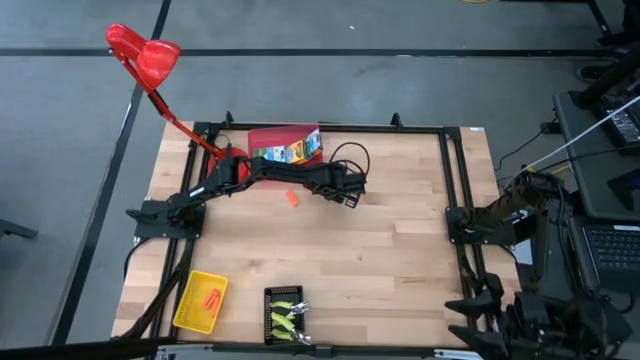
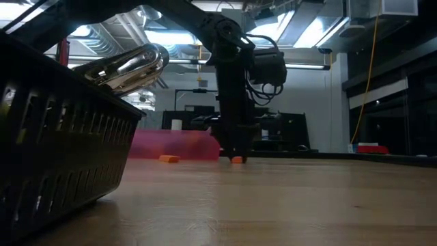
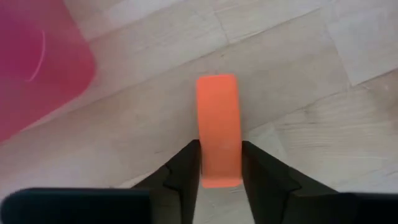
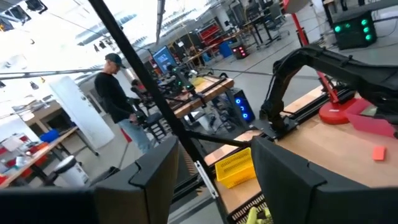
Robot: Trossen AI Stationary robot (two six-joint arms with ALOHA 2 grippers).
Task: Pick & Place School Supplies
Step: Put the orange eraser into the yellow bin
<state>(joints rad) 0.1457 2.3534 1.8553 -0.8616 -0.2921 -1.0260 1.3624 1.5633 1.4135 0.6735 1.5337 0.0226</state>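
My left gripper (image 1: 350, 196) stands right of the table's middle, fingers pointing down, shut on a stubby orange piece (image 3: 219, 127); the low view shows that piece (image 2: 237, 160) at the fingertips. A second orange piece (image 1: 292, 198) lies flat on the wood to its left. Green-and-yellow printed boxes (image 1: 288, 152) lie in the red tray (image 1: 262, 136). More orange pieces (image 1: 211, 297) lie in the yellow tray (image 1: 186, 311). Yellow-green-handled tools (image 1: 288, 318) lie in the black tray (image 1: 270, 296). My right gripper (image 4: 214, 180) waits open at the table's right edge. My left gripper pinches the orange piece between its two fingers (image 3: 186, 171), which press on the two long sides of one end (image 3: 219, 168). The fingers come from above, pointing down. The piece lies flat on the table top, with the fingertips down beside it.
A red desk lamp (image 1: 143, 52) stands at the far left, with its arm slanting away from the red tray. The black tray's wall (image 2: 54, 150) fills the low view's left. Bare wood (image 1: 400, 270) stretches across the table's middle and right. A person (image 4: 118, 93) stands beyond the table.
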